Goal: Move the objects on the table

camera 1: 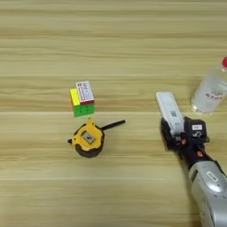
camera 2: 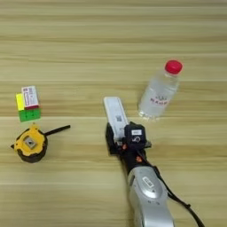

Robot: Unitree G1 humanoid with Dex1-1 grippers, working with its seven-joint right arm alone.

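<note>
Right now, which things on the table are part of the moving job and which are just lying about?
Part of the job:
- tape measure
- bottle
- white device, with the end effector at its near end
- puzzle cube with the small box on top

Just lying about:
- nothing else visible on the table

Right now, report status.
Right gripper at near end of white device, fingers either side. Bottle upright close right. Tape measure, cube away left.
</note>
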